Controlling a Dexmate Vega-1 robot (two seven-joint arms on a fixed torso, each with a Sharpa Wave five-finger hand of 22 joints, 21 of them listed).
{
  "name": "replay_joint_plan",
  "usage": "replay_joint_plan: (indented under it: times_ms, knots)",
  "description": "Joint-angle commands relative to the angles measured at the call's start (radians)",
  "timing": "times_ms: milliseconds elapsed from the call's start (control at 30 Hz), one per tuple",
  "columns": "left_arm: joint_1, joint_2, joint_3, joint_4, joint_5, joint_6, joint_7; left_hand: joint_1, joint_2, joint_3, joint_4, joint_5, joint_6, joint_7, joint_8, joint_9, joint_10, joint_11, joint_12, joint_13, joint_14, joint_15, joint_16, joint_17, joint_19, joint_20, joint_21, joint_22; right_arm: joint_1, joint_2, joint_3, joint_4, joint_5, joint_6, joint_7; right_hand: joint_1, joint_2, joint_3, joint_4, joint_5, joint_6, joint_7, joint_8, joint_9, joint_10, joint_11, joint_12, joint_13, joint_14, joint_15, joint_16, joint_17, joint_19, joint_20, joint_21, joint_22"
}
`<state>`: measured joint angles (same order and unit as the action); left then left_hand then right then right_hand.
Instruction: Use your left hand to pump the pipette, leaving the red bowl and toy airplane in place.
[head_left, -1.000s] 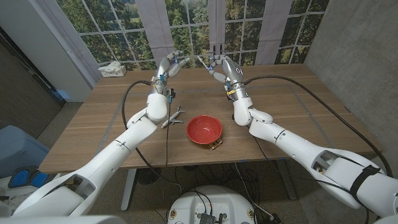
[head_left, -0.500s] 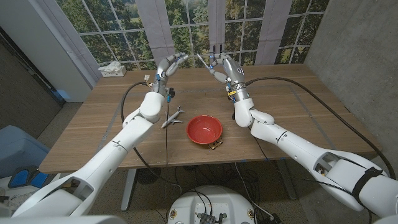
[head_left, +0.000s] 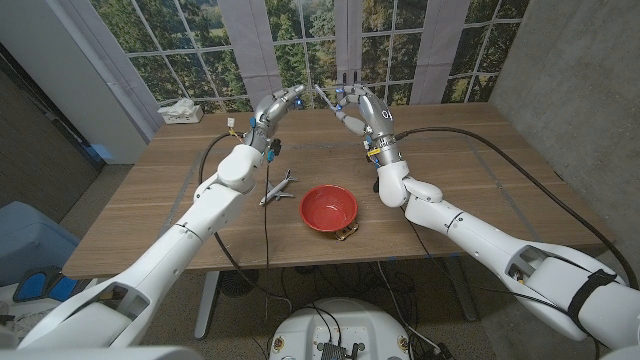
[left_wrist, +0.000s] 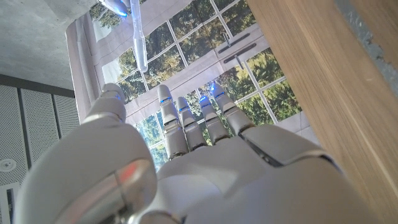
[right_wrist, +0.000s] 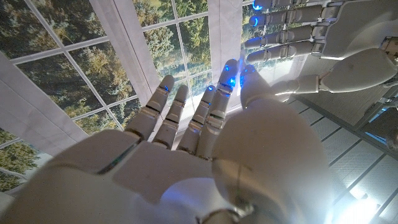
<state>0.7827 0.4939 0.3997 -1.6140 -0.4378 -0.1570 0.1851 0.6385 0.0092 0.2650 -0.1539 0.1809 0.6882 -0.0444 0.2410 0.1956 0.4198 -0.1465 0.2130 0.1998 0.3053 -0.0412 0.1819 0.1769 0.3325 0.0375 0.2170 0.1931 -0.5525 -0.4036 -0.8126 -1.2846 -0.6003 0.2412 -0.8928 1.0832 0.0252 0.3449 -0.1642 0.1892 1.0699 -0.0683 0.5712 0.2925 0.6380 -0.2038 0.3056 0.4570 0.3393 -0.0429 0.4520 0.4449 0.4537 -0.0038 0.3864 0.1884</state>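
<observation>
Wooden counter (head_left: 150, 190) below tall windows (head_left: 190, 40); right hand (head_left: 362, 108) pinches the clear slim pipette (head_left: 325, 97), left hand (head_left: 272, 107) spread, gripping nothing.

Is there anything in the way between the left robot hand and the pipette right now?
Nothing visible is. The pipette is held up by the right robot hand, and the left robot hand is raised beside it across open air. The red bowl and toy airplane sit lower, on the table.

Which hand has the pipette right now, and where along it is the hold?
The right hand holds the pipette at one end; which end cannot be told. The left hand is beside it, fingers apart, holding nothing.
</observation>
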Motion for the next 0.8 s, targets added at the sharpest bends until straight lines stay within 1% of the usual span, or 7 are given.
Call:
replay_joint_plan:
  times_ms: [33,300,400,533,600,767,800]
  knots:
    - [-0.023,0.002,-0.002,0.028,-0.145,0.008,-0.131,0.015,-0.006,0.006,-0.008,-0.002,0.012,-0.009,0.005,-0.002,0.010,0.000,0.006,0.003,0.003,-0.059,0.005,0.000,0.006,0.001,0.004,0.005,-0.005,-0.004,-0.004,0.000,-0.027,0.034,-0.030,0.015,-0.002,0.001,-0.002,-0.003,0.008,-0.001,0.002,0.002,0.009,0.000,-0.004,0.005,-0.002,-0.171,0.000,0.003,0.004,-0.009,0.007,0.002]
    - [-0.037,0.013,0.009,0.028,-0.160,0.020,-0.155,0.050,-0.008,0.019,-0.022,0.000,0.028,-0.034,0.004,-0.003,0.009,-0.018,0.004,0.001,0.003,-0.056,0.005,0.000,0.013,0.003,0.006,0.004,-0.006,-0.008,-0.005,-0.010,-0.046,0.034,-0.037,0.015,-0.003,0.001,-0.001,-0.004,0.008,-0.002,0.002,-0.001,0.009,0.000,-0.004,0.006,-0.001,-0.170,-0.002,0.001,0.005,-0.010,0.007,0.003]
    - [-0.040,0.010,0.008,0.032,-0.184,0.026,-0.171,0.066,-0.009,0.024,-0.025,0.001,0.040,-0.034,0.004,-0.003,0.021,-0.022,0.007,0.001,0.007,-0.058,0.007,0.000,0.017,0.004,0.008,0.004,-0.008,-0.010,-0.005,-0.016,-0.053,0.032,-0.039,0.015,-0.004,0.002,-0.001,-0.004,0.008,-0.002,0.002,-0.003,0.008,0.001,-0.005,0.006,-0.001,-0.170,-0.003,0.001,0.005,-0.010,0.007,0.003]
    - [-0.045,0.012,0.011,0.034,-0.198,0.037,-0.184,0.084,-0.012,0.030,-0.026,0.000,0.071,-0.017,0.010,-0.004,0.030,-0.024,0.009,0.000,0.013,-0.060,0.008,0.000,0.021,0.002,0.009,0.003,-0.012,-0.010,-0.001,-0.022,-0.052,0.036,-0.043,0.016,-0.004,0.003,-0.001,-0.004,0.009,-0.002,0.002,-0.004,0.007,0.001,-0.006,0.007,-0.001,-0.171,-0.005,0.000,0.005,-0.010,0.007,0.003]
    - [-0.050,0.013,0.015,0.038,-0.202,0.040,-0.194,0.091,-0.013,0.032,-0.026,0.000,0.078,-0.015,0.008,-0.005,0.037,-0.031,0.011,0.000,0.018,-0.064,0.010,-0.001,0.026,0.000,0.011,0.003,-0.013,-0.011,0.000,-0.026,-0.056,0.035,-0.046,0.015,-0.004,0.003,-0.001,-0.005,0.009,-0.002,0.003,-0.003,0.009,0.000,-0.006,0.007,0.000,-0.170,-0.005,0.000,0.005,-0.011,0.007,0.003]
    - [-0.061,0.006,0.020,0.053,-0.229,0.045,-0.223,0.101,-0.015,0.035,-0.025,0.000,0.088,-0.013,0.006,-0.007,0.049,-0.034,0.015,0.000,0.023,-0.065,0.011,-0.001,0.028,0.001,0.012,0.003,-0.011,-0.011,-0.002,-0.026,-0.063,0.031,-0.044,0.013,-0.004,0.002,0.001,-0.005,0.008,-0.003,0.004,-0.003,0.010,0.000,-0.007,0.008,0.001,-0.170,-0.006,0.000,0.004,-0.011,0.007,0.003]
    - [-0.063,0.003,0.020,0.057,-0.235,0.043,-0.231,0.104,-0.016,0.035,-0.024,0.000,0.100,-0.018,0.008,-0.008,0.052,-0.034,0.015,0.000,0.026,-0.068,0.012,-0.001,0.029,0.002,0.013,0.004,-0.011,-0.010,-0.002,-0.026,-0.064,0.030,-0.044,0.014,-0.004,0.002,0.001,-0.005,0.007,-0.003,0.003,-0.003,0.010,0.000,-0.007,0.008,0.001,-0.170,-0.006,0.000,0.004,-0.011,0.007,0.003]
